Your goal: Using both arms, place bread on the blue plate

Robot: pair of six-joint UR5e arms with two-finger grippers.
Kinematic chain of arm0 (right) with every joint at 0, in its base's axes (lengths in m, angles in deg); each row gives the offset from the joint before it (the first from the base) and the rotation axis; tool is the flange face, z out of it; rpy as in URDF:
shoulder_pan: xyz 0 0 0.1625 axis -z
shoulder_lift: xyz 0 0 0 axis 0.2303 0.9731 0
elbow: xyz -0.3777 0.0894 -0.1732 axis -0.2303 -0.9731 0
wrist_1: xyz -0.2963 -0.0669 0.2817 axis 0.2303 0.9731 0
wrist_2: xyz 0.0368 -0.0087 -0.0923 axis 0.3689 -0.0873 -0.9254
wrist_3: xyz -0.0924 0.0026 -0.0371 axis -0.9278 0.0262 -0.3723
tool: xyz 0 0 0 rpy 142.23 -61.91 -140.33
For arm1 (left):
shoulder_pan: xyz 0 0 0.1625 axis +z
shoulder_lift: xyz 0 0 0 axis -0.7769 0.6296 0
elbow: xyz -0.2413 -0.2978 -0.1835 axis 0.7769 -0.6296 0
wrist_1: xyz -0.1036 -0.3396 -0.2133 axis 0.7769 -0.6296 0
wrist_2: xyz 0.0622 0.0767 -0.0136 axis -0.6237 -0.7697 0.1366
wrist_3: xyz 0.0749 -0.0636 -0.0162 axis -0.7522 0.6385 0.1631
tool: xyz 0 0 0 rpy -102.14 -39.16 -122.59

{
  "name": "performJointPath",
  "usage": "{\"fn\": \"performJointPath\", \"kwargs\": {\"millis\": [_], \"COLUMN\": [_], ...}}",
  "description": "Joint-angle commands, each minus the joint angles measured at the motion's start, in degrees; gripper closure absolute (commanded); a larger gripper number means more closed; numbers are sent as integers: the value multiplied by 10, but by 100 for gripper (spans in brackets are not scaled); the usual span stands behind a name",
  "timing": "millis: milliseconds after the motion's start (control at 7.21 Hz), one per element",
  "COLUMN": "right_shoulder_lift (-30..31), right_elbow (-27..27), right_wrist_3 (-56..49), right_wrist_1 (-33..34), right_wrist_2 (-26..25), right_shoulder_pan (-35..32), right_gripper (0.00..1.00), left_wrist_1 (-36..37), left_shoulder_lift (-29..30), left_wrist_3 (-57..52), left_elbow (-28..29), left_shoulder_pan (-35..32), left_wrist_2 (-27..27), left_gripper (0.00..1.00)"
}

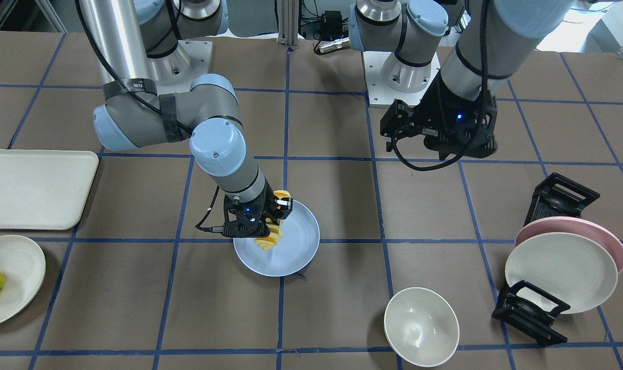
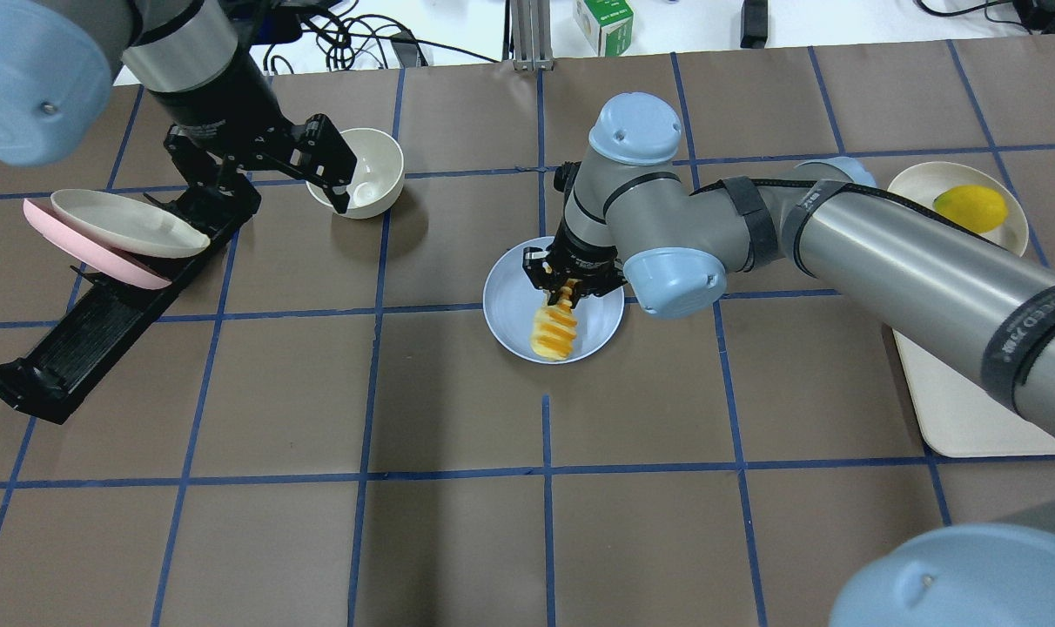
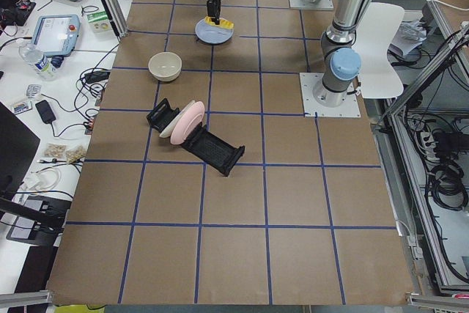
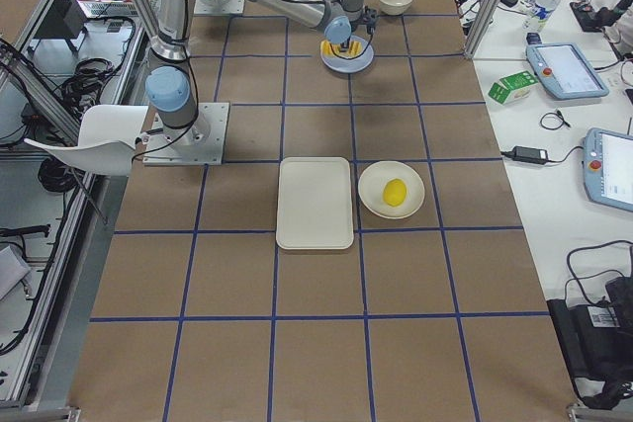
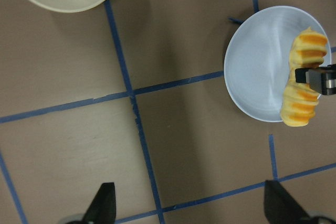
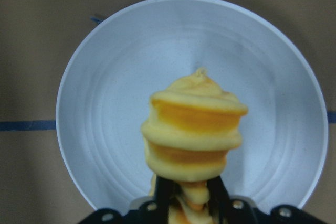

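Bread (image 6: 194, 129) sits clamped between the right gripper's (image 6: 189, 205) narrowed fingers, over the blue plate (image 6: 105, 103) on the surface (image 2: 319, 392). Left gripper (image 2: 336, 165) hovers beside a bowl (image 2: 379, 165), its fingers wide and empty.

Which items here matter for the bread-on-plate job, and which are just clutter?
In play: bread, blue plate, right end effector shut on the bread, left end effector open and empty.

Lying about: bowl, rack holding pink plate and cream plate, tray, lemon on a white plate.
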Motion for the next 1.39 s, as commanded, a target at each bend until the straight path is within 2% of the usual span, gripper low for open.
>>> {"fn": "performJointPath", "kwargs": {"millis": [0,139,277,416,554,693,832,1109,1248], "right_shoulder_lift": [-2,5,16,38,58,79,107,192,205], "right_elbow": [1,-11,-46,-98,-150,-173,-179,-185,-186], "right_wrist_3": [1,-2,-8,-59,-145,-202,-230,-253,-243], "right_wrist_1": [17,15,-15,-128,-227,-264,-305,-369,-383], "right_wrist_2": [1,8,14,6,-35,-61,-93,-104,-107], "right_shoulder_pan": [-1,12,28,57,95,126,144,156,157], "right_gripper": [0,0,0,0,0,0,0,0,0], "left_wrist_1": [20,88,98,101,101,102,101,101,99], "left_shoulder_lift": [-6,-5,-11,-5,-3,-4,-10,-15,-18], "left_wrist_3": [32,33,34,38,50,41,47,50,54], "left_elbow": [-3,-17,-34,-31,-31,-29,-28,-27,-27], "left_shoulder_pan": [1,0,0,0,5,11,10,5,5], "left_wrist_2": [-8,-7,-2,2,14,18,15,7,5], "left_gripper": [0,0,0,0,0,0,0,0,0]}}
